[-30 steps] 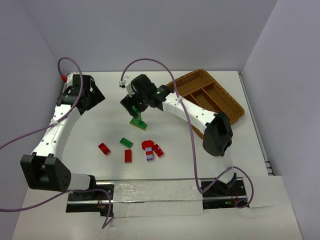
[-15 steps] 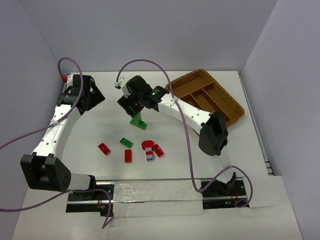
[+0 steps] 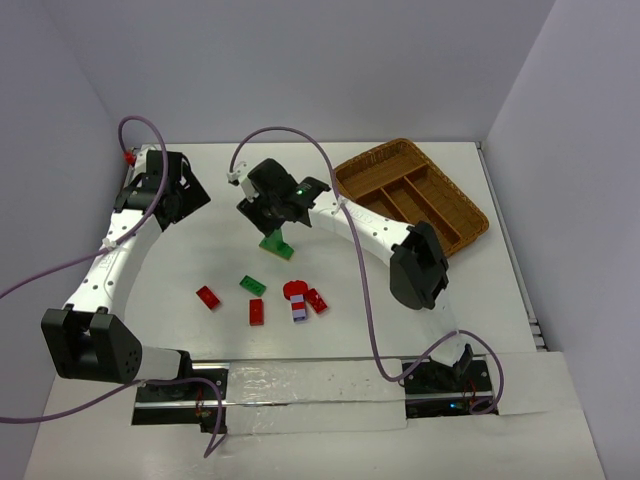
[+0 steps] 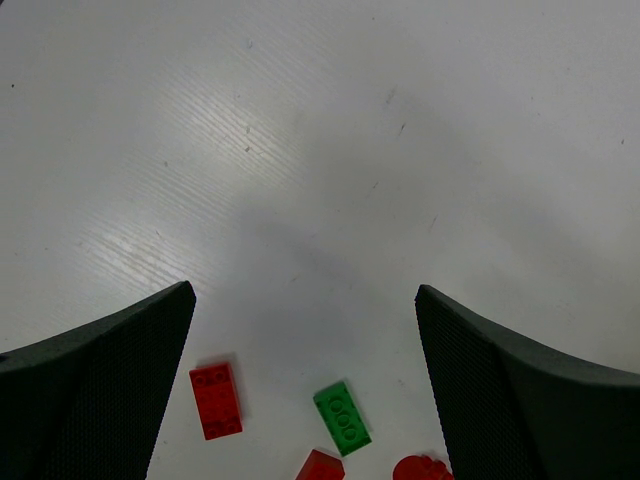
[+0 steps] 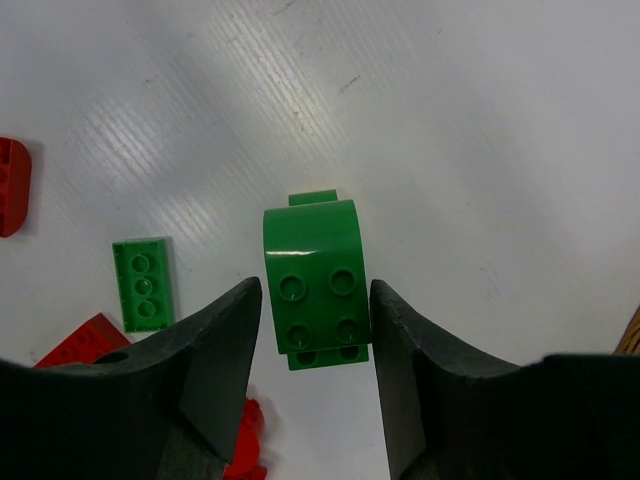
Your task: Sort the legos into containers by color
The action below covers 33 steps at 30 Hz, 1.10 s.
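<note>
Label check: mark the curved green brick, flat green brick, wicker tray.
curved green brick (image 5: 318,300), right wrist view, studded top
flat green brick (image 5: 142,283), right wrist view, centre
wicker tray (image 3: 458,196), top external view, right rim

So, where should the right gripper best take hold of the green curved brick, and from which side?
Grip the green brick by its two long flat sides, coming straight down from above. Its top is curved and studded, so it offers no hold there. The sides are flat, parallel and have free room next to them. The right gripper has one finger at each of these sides.
</note>
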Each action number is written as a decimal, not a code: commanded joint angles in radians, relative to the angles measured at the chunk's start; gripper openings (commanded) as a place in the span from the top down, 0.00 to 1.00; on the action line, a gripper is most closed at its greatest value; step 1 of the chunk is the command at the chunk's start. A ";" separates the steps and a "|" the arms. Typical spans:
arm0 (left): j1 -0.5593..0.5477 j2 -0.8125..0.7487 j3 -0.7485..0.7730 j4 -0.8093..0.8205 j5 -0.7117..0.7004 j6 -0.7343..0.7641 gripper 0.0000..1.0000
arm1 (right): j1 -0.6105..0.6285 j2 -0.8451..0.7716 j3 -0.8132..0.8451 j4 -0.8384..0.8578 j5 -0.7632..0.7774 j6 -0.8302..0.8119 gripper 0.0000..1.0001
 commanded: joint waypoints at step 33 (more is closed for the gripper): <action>0.010 -0.043 -0.030 0.022 0.016 0.042 0.01 | -0.004 -0.043 0.009 0.021 0.147 0.119 1.00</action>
